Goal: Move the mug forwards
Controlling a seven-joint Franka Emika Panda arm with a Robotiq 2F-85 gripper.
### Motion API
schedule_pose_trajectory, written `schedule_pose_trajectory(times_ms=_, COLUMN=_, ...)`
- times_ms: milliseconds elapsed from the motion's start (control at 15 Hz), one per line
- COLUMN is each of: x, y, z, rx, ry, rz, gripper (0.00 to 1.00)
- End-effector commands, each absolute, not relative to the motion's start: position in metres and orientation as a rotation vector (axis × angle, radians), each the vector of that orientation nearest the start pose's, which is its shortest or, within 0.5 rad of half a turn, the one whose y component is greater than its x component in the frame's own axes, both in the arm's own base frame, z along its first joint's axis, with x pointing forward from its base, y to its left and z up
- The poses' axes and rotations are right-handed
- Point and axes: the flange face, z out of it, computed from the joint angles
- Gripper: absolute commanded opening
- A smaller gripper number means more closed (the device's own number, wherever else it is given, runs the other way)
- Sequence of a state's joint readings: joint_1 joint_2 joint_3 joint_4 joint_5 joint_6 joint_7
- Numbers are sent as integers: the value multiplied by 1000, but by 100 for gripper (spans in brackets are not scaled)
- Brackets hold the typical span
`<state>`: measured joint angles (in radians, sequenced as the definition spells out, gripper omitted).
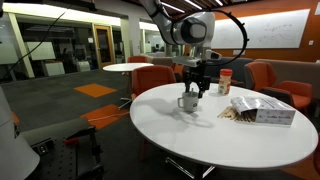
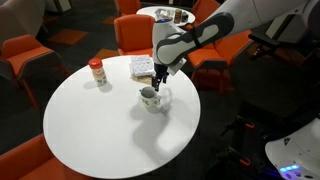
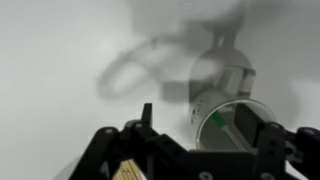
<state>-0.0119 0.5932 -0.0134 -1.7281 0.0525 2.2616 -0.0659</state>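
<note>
The mug [image 1: 187, 102] is a small light grey-white ceramic one and stands upright near the middle of the round white table [image 1: 200, 135]. It also shows in an exterior view [image 2: 150, 98] and in the wrist view [image 3: 222, 95], with a green stick inside it. My gripper [image 1: 200, 86] hangs just above and beside the mug, as an exterior view [image 2: 160, 78] also shows. In the wrist view the gripper [image 3: 207, 125] is open. One finger is at the mug's rim. The other finger stands apart from the mug's side.
A red-and-white canister with a red lid [image 1: 225, 82] [image 2: 97, 72] stands at the table's edge. A flat printed box [image 1: 262, 111] [image 2: 142, 67] lies beside the mug. Orange chairs [image 2: 30, 60] ring the table, and a second table [image 1: 128, 68] stands behind.
</note>
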Motion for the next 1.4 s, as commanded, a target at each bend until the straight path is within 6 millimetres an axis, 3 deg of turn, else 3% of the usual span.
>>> schedule_pose_trajectory(times_ms=0, x=677, y=-8, z=227, rx=-3122, ry=9, rz=176, gripper=81)
schedule_pose_trajectory(times_ms=67, x=679, y=-6, z=224, rx=-3121, ry=7, rz=193, gripper=76)
schedule_pose_trajectory(times_ms=133, x=681, y=-5, z=221, rx=-3122, ry=15, rz=210, gripper=62)
schedule_pose_trajectory(times_ms=600, x=689, y=-1, z=217, rx=-3125, ry=-29, rz=245, gripper=2)
schedule_pose_trajectory(times_ms=1267, x=686, y=10, z=232, rx=-3143, ry=-149, rz=181, gripper=0)
schedule_pose_trajectory(times_ms=1333, x=686, y=11, z=232, rx=-3151, ry=-149, rz=182, gripper=11)
